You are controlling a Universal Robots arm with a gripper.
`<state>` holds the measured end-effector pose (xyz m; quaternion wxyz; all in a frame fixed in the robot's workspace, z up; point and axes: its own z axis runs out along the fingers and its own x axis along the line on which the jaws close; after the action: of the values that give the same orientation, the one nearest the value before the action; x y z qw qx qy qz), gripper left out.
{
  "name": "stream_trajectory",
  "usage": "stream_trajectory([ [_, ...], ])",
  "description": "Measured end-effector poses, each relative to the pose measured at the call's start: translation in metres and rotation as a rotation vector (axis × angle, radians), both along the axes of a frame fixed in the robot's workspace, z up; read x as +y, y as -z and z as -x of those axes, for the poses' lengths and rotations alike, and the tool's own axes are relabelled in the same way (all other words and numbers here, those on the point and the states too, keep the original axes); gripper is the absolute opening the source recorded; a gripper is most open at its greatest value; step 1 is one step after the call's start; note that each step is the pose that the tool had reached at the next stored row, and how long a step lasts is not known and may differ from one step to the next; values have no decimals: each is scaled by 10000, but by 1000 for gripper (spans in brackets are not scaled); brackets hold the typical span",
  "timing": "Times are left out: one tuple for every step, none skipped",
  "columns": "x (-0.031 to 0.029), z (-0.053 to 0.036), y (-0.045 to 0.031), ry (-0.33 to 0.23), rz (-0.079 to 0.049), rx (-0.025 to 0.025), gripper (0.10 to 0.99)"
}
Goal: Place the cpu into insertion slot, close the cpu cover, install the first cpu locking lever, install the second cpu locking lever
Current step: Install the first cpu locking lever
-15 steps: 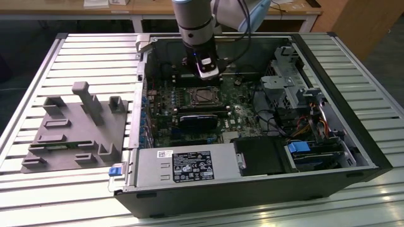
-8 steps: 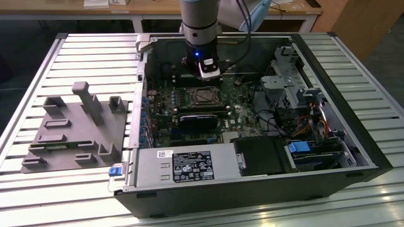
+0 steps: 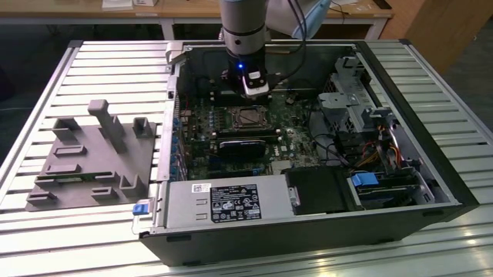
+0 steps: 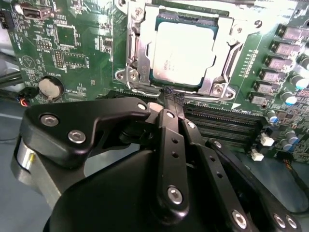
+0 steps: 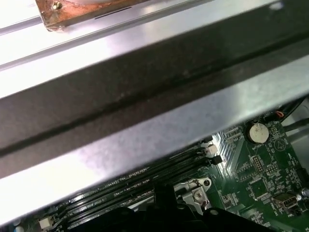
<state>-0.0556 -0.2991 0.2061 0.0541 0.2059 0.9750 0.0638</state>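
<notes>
A slatted metal surface (image 3: 92, 63) stands before wooden desks (image 3: 193, 11). From the exterior view's left it carries one grey fixture (image 3: 92, 150) and one open case (image 3: 308, 231). Inside, one cpu (image 4: 186, 48) sits in its slot (image 3: 231, 118), framed by the cover (image 4: 227, 53), just beyond the gripper (image 4: 174, 96), whose fingers are together and empty.

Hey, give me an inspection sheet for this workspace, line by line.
Surface: slatted metal table, open computer case on it.
Job's things: cpu seated in the insertion slot, cpu cover down around it.
Clutter: grey fixture beside the case, at the exterior view's left.
Grippers: gripper near the slot's edge, fingers together.
Cables: coloured wires inside the case, at the exterior view's right.
Surroundings: wooden desk behind the table.
</notes>
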Motion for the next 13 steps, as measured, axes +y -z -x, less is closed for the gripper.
stream_trajectory([
  [-2,0,0,-1,55,-1,102],
  [-6,-1,0,-1,100,0,102],
  [-13,0,-1,-5,113,3,102],
  [-22,0,-1,-10,112,2,102],
  [-32,0,0,-16,111,1,102],
  [-41,0,-1,-20,111,1,102],
  [-51,0,-4,-25,111,1,102],
  [-58,0,-10,-27,112,1,102],
  [-63,0,-19,-28,114,2,102],
  [-65,0,-30,-28,113,2,102],
  [-67,1,-44,-26,111,0,102],
  [-67,0,-59,-27,112,0,102],
  [-68,0,-81,-27,111,0,102],
])
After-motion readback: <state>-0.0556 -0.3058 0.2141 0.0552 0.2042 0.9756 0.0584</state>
